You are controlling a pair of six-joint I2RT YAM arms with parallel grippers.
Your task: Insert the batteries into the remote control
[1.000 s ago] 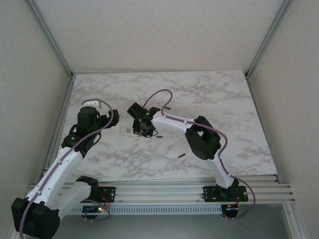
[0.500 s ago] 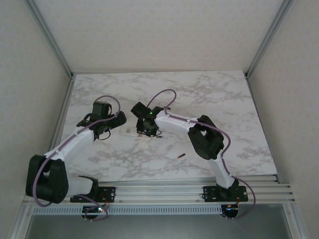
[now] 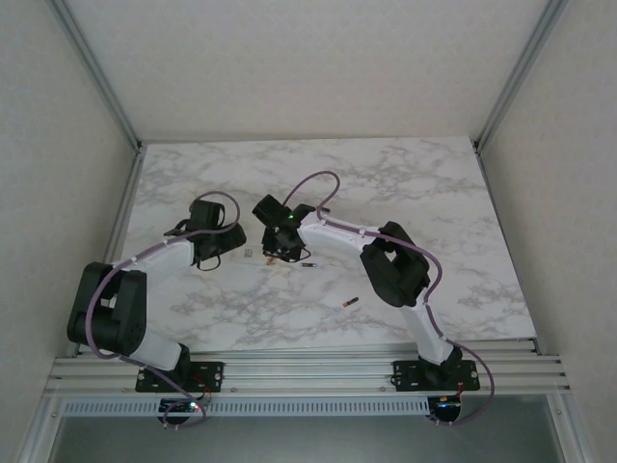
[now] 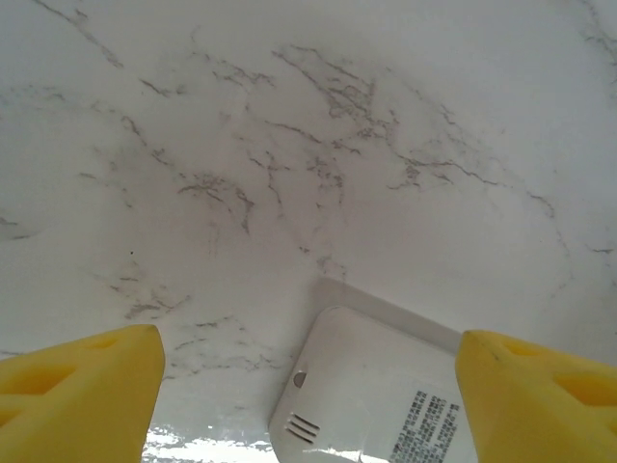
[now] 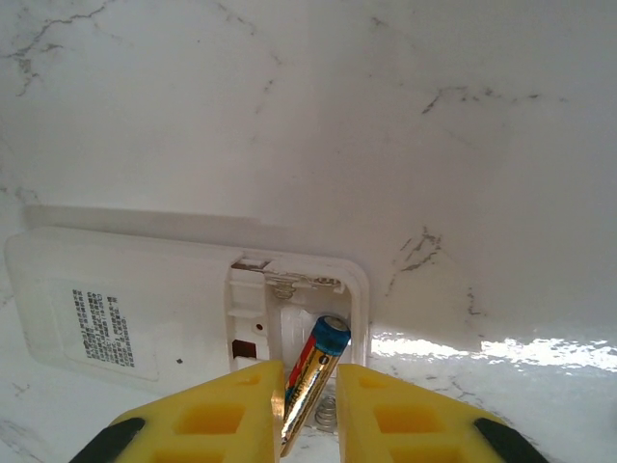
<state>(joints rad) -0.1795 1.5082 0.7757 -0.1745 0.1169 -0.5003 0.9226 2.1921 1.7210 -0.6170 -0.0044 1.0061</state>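
The white remote control lies back-up on the marble table, its battery compartment uncovered. My right gripper is shut on a gold and blue battery, held tilted with its blue end up, over the compartment beside a spring. From above, the right gripper sits over one end of the remote. My left gripper is open, its yellow fingers standing on either side of the remote's other end. Two loose batteries lie on the table to the right.
The marble tabletop is bounded by frame posts and white walls at the left, back and right. An aluminium rail with the arm bases runs along the near edge.
The left arm has swung in from the left to the remote's end, and its jaws have narrowed a little. The right gripper has stayed put with the battery.
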